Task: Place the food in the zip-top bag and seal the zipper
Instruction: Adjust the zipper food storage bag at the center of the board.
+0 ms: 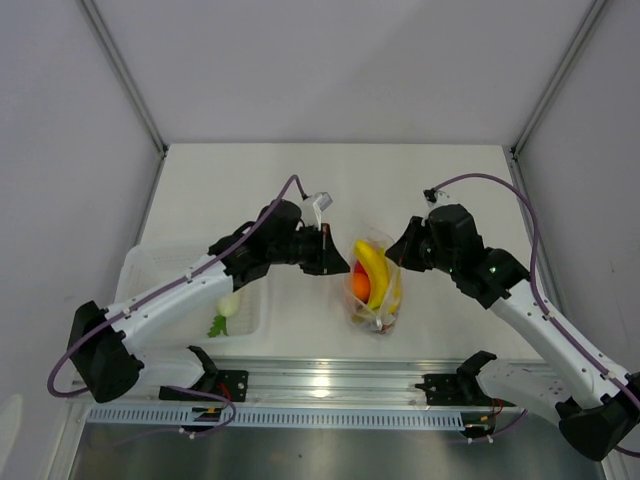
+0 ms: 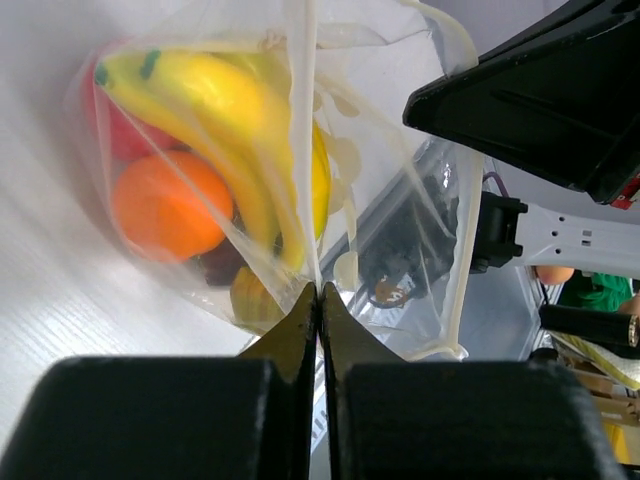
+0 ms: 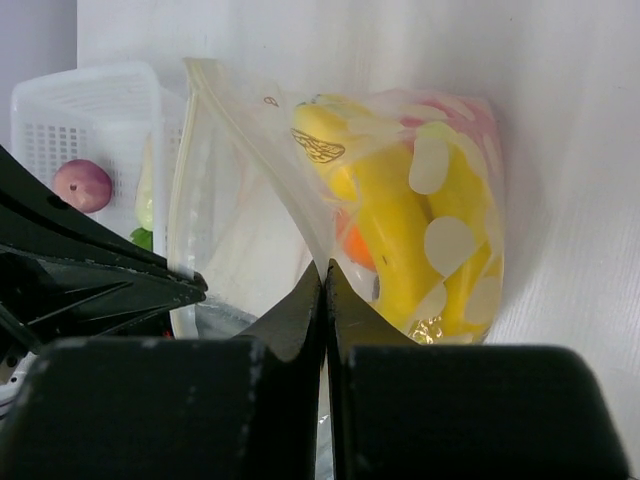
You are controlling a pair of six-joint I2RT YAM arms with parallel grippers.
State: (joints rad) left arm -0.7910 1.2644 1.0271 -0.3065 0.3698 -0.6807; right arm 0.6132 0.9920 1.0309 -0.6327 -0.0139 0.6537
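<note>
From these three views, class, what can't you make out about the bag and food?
- Zipper of the zip-top bag: sealed or not; thin and clear in the wrist views, too small from above.
- Apple: mostly behind the banana, left wrist view.
- Tray: partly under the left arm, top view.

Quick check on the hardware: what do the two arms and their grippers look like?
Both arms have white links with black joints and bases: left arm, right arm. A purple cable runs along each. The left gripper and right gripper have matte black, wedge-shaped fingers tapering to thin tips.
</note>
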